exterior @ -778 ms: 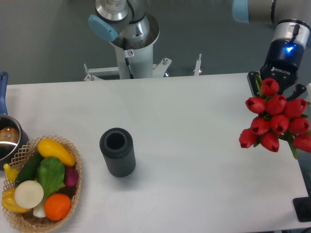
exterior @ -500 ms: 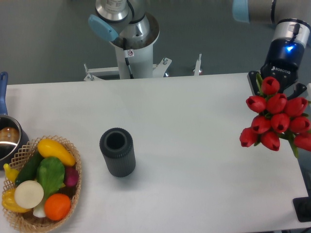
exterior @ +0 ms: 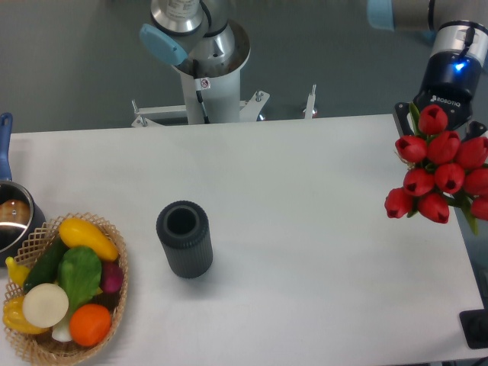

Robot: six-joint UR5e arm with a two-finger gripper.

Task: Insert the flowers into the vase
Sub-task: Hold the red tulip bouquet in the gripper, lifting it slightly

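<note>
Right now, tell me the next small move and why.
Probably carry the flowers left across the table toward the vase. The gripper holds the bunch at the far right edge, while the vase stands upright, mouth open, well to the left.

vase [exterior: 184, 237] mouth unobstructed | open table [exterior: 305, 198] to flowers [exterior: 441, 171] | basket [exterior: 65, 290] far left

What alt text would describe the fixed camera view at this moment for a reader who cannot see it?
A robot arm's two-finger gripper carries a bunch of red tulip buds at the right edge of a white table. A small dark grey ribbed cylindrical vase stands empty and upright left of centre. A wicker basket of vegetables sits at bottom left.
</note>
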